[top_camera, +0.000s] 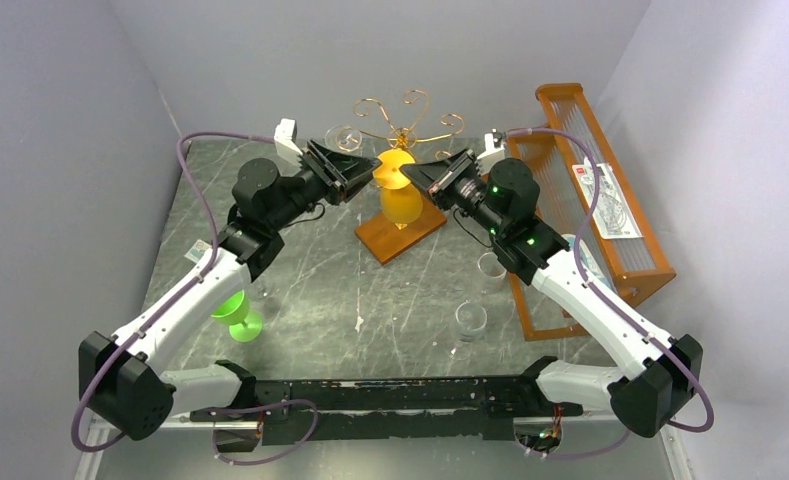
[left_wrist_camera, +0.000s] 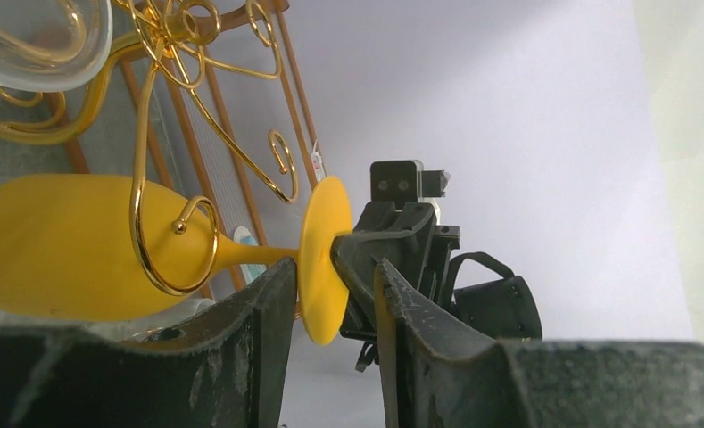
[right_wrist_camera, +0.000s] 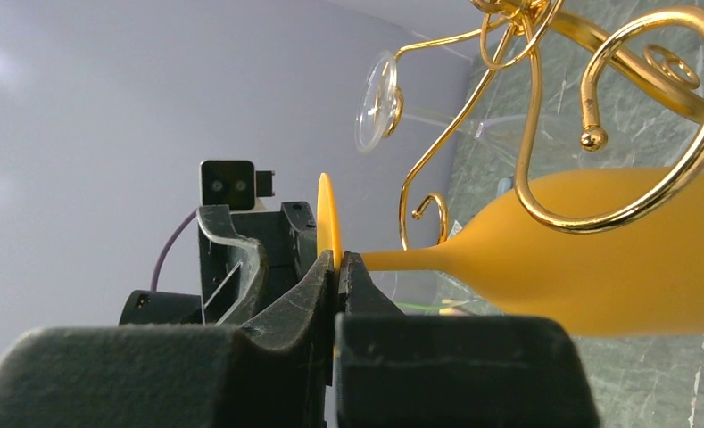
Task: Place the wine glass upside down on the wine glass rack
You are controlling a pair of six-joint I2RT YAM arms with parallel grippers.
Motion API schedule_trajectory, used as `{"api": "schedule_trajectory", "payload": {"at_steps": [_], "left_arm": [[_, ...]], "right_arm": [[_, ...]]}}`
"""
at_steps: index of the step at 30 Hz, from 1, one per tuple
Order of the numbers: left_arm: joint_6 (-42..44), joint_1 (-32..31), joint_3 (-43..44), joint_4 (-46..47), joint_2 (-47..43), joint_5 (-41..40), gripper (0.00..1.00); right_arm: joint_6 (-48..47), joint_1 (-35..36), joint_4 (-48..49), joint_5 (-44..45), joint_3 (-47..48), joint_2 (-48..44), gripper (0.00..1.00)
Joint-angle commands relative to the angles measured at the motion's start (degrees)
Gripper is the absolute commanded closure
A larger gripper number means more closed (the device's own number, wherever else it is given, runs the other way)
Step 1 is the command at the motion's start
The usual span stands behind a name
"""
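Observation:
The yellow wine glass hangs in the air beside the gold wire rack, over its brown wooden base. My right gripper is shut on the rim of the glass's flat foot; the bowl lies behind a gold scroll arm. My left gripper is open, its jaws on either side of the foot and the right gripper's fingertip, without clamping. In the top view the two grippers, left and right, meet at the foot.
A clear glass hangs upside down on another rack arm. The orange slatted shelf stands at the right. Two clear glasses stand on the table near the right arm; a green glass is under the left arm.

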Motion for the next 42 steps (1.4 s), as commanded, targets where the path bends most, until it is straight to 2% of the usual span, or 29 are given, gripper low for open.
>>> {"api": "schedule_trajectory", "payload": {"at_steps": [1,5,7,9,10,13,15,22,29,37,42], "left_arm": [[-1.4,-0.9,1.3,2.7,2.2,1.3,0.58],[-1.9,-1.6,1.7,4.0,4.1,3.3,0.61],[-2.8,-1.8,1.1,6.0,4.8,4.2,0.72],[-4.3,-2.0,-0.5,9.0,4.8,4.1,0.88],[-4.9,-2.0,-1.4,10.8,4.6,3.6,0.95],[-5.5,-1.9,-2.8,13.2,3.7,1.6,0.95],[-4.9,-2.0,-2.5,12.0,3.2,-0.5,0.95],[-4.3,-1.9,-0.8,9.8,4.1,-5.7,0.95],[-5.8,-2.0,0.5,10.4,7.2,-5.5,0.95],[-5.5,-2.1,1.1,9.4,7.3,-7.0,0.95],[-4.5,-2.2,1.1,6.9,6.0,-12.1,0.95]], "right_arm": [[0.9,-0.3,3.1,-1.6,-0.8,-0.6,1.00],[0.8,-0.3,3.1,-1.4,-1.0,-0.6,1.00],[0.7,-0.3,2.8,-1.2,-0.9,-0.6,1.00],[0.5,-0.3,2.0,-0.8,-0.6,-0.7,0.99],[0.4,-0.3,1.4,-0.3,-0.6,-0.8,0.94],[-0.5,-0.3,-0.1,1.2,-0.9,-1.6,0.68],[-1.1,-0.3,-0.8,2.2,-1.1,-2.5,0.56],[-2.7,-0.3,-3.4,6.1,-2.2,-5.5,0.36],[-4.2,-0.3,-5.2,9.4,-3.1,-8.5,0.30],[-4.4,-0.3,-5.6,10.6,-3.7,-9.9,0.29],[-3.9,-0.3,-5.0,10.2,-4.4,-9.9,0.30]]}}
